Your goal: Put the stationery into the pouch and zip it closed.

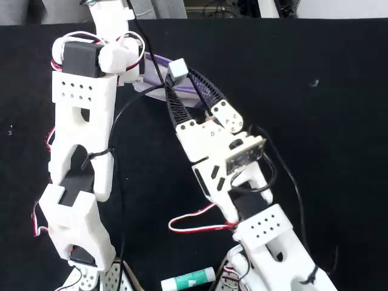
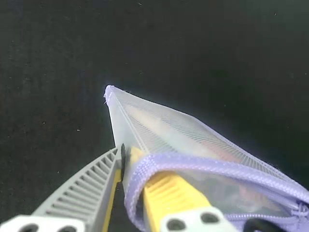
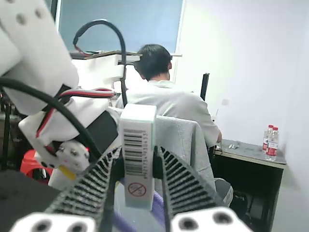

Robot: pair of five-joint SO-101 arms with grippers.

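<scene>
A translucent pouch (image 2: 193, 145) with a purple zipper is held up off the black table. My left gripper (image 2: 126, 155) is shut on its open rim, the yellow finger inside and the grey finger (image 2: 84, 191) outside. In the high view the pouch (image 1: 156, 61) hangs at the back centre, partly hidden by both arms. My right gripper (image 1: 177, 77) is shut on a small white box (image 1: 177, 67) with a barcode, held right above the pouch's opening. The right wrist view shows the box (image 3: 138, 145) upright between the black fingers (image 3: 91, 193).
A green and white glue stick (image 1: 188, 279) lies on the table (image 1: 327, 91) at the front edge between the two arm bases. Red and white cables (image 1: 194, 223) loop beside the right arm. The right half of the table is open black surface.
</scene>
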